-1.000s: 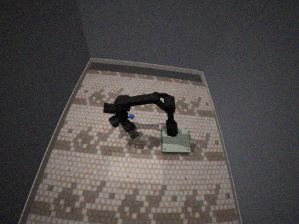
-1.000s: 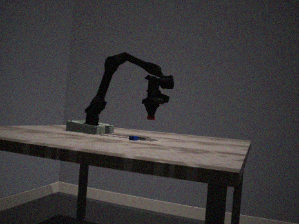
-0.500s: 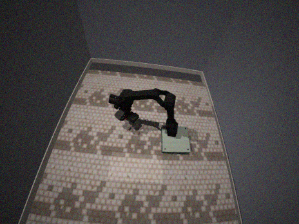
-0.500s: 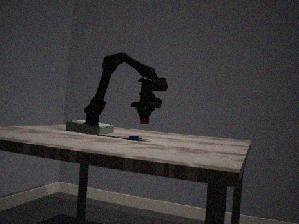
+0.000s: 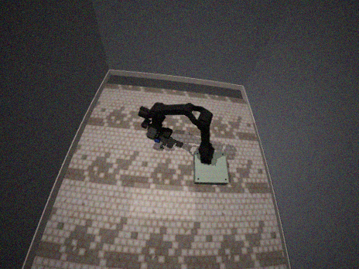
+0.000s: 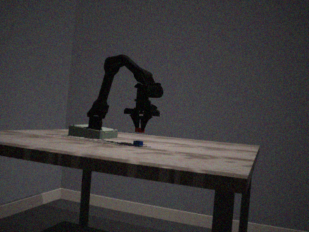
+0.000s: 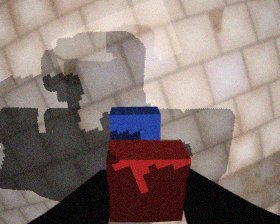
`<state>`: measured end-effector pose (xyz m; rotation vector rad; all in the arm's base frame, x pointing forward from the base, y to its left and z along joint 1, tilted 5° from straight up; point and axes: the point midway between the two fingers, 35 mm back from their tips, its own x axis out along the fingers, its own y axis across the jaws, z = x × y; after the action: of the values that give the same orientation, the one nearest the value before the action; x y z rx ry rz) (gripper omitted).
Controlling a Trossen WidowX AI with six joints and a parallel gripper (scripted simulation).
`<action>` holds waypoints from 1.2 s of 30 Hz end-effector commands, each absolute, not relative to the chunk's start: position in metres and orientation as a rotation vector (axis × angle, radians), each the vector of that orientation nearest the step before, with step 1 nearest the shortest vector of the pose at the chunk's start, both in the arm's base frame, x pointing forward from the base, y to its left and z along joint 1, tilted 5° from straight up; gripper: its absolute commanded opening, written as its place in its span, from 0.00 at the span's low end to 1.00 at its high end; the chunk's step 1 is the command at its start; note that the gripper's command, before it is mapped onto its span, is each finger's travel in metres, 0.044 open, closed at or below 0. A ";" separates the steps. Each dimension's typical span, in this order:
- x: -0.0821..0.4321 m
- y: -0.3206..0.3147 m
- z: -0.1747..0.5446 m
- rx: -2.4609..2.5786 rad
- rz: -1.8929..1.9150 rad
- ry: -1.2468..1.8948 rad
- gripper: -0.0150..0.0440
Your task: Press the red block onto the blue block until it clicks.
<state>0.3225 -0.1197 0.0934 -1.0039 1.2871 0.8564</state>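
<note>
My pincer (image 5: 155,139) (image 6: 140,129) (image 7: 145,178) grips the red block (image 6: 140,130) (image 7: 148,192) above the tabletop (image 5: 155,209) (image 6: 186,154) (image 7: 187,95). The blue block (image 5: 156,141) (image 6: 138,143) (image 7: 135,125) sits on the surface below, the two apart.

Dim grey walls (image 6: 186,44), pale baseboard (image 6: 140,208), dark floor (image 6: 110,217); tile-patterned table (image 5: 162,206) (image 6: 200,157) (image 7: 192,92)

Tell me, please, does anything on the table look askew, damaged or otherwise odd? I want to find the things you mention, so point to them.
Nothing stands out. The hand (image 6: 140,128) (image 7: 145,178) grips the red block (image 6: 140,130) (image 7: 145,192) squarely above the table (image 5: 155,206) (image 6: 200,154), and the blue block (image 5: 156,140) (image 6: 138,143) (image 7: 135,125) sits upright on it, with no damage visible.
</note>
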 end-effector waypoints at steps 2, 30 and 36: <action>0.321 -0.121 0.090 -1.021 0.877 1.274 0.25; 0.323 -0.121 0.054 -1.021 0.878 1.274 0.25; 0.323 -0.121 0.051 -1.021 0.878 1.274 0.25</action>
<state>0.3239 -0.1218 0.0539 -1.0222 1.2775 0.8707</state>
